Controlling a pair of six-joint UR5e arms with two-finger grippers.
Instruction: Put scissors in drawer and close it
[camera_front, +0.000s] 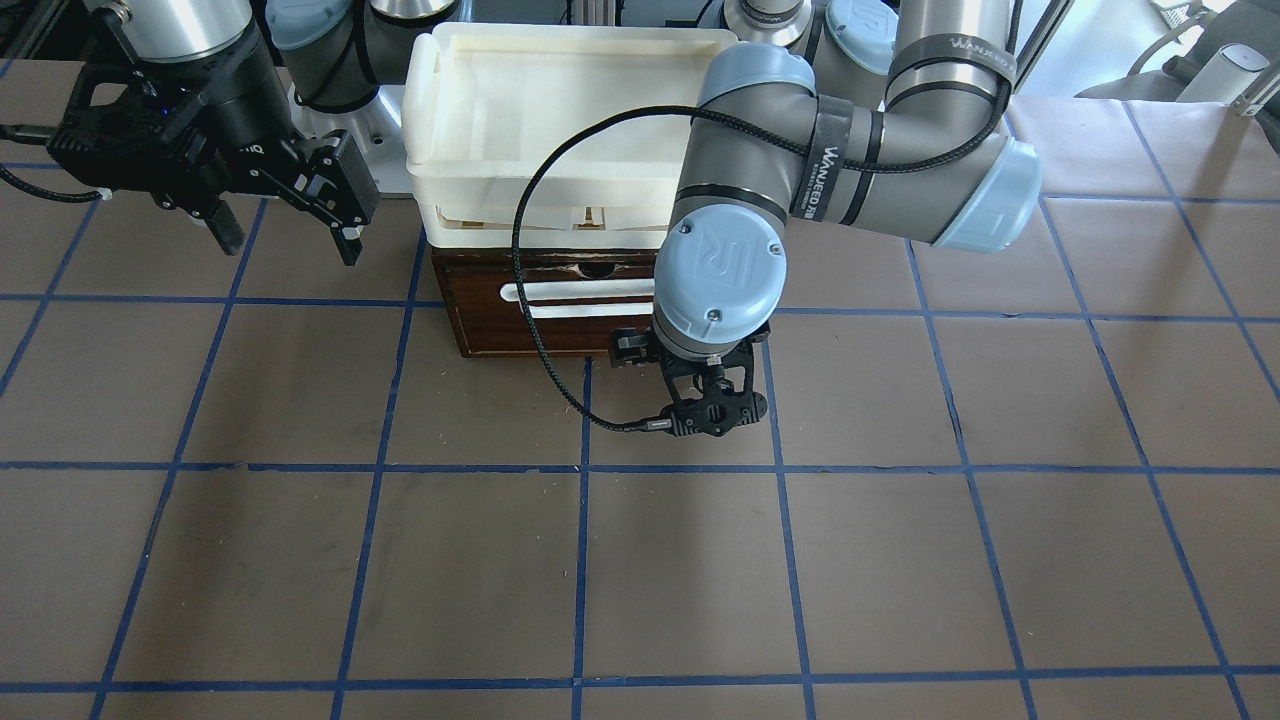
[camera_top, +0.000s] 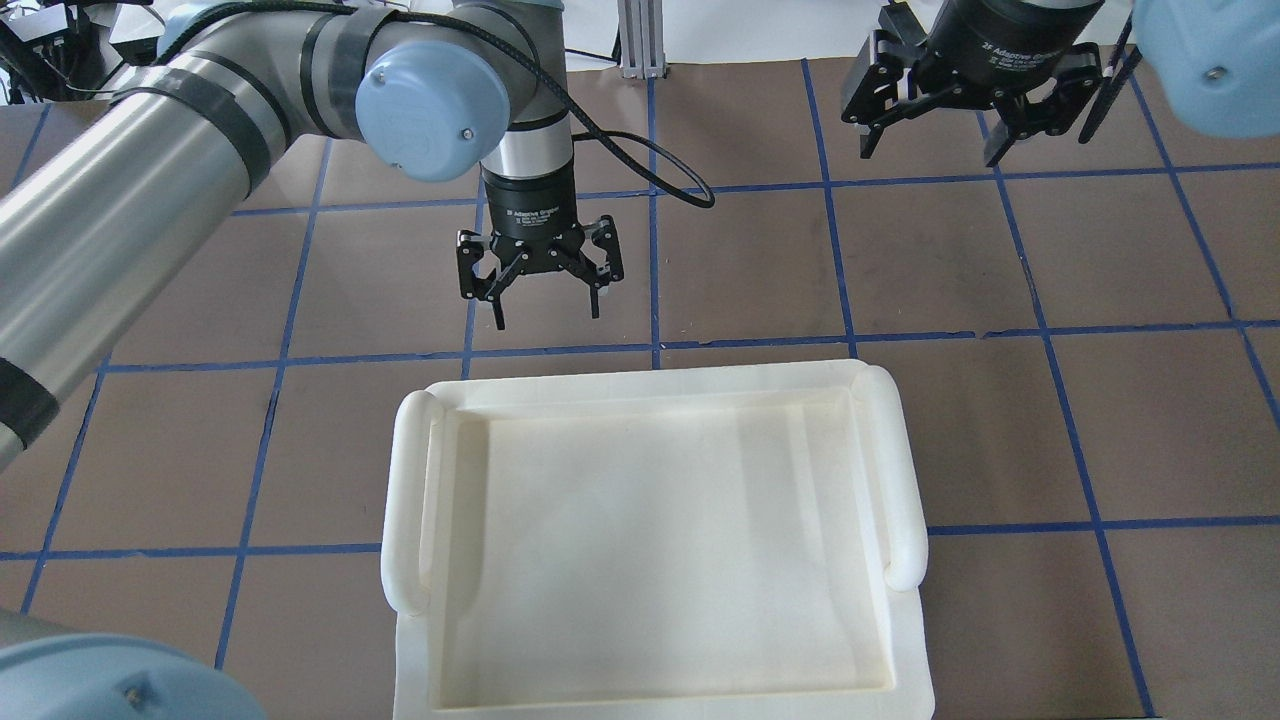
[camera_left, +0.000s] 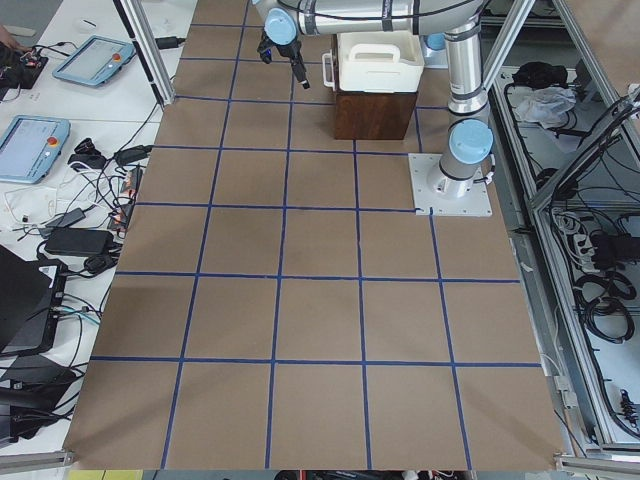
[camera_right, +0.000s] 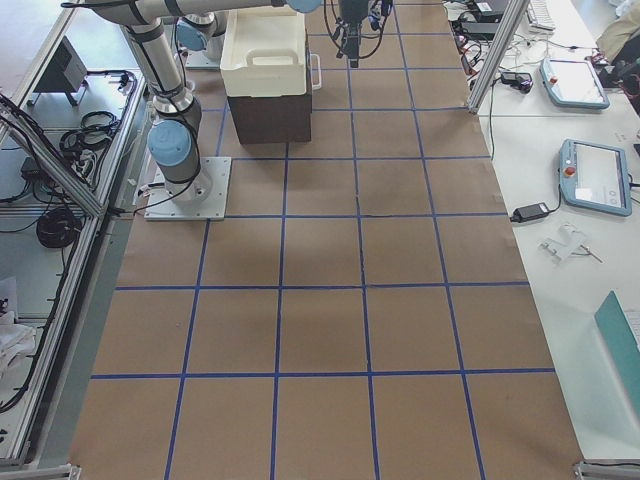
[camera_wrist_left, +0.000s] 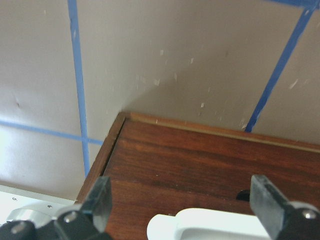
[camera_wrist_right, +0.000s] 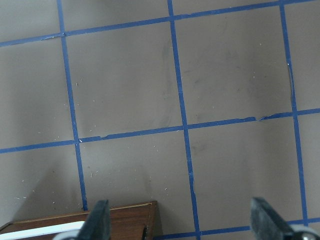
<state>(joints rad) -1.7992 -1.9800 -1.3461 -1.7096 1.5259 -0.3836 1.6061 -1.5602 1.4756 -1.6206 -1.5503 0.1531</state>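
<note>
The dark brown drawer (camera_front: 500, 320) with its white bar handle (camera_front: 580, 292) sits under stacked trays; none of its pale inside shows. The scissors are not in view. My left gripper (camera_top: 547, 318) is open and empty, just in front of the drawer face. In the left wrist view (camera_wrist_left: 184, 200) its fingers (camera_wrist_left: 100, 200) stand either side of the handle's end (camera_wrist_left: 225, 225) on the wood front (camera_wrist_left: 200, 160). My right gripper (camera_top: 930, 155) is open and empty, raised off to the side; it also shows in the front-facing view (camera_front: 292, 250). The right wrist view shows the drawer's corner (camera_wrist_right: 115, 220).
Cream-white plastic trays (camera_top: 640, 385) are stacked on top of the drawer's box (camera_left: 372, 115). The brown table with blue tape lines (camera_front: 680, 570) stretches in front. Tablets and cables (camera_left: 40, 150) lie on side benches.
</note>
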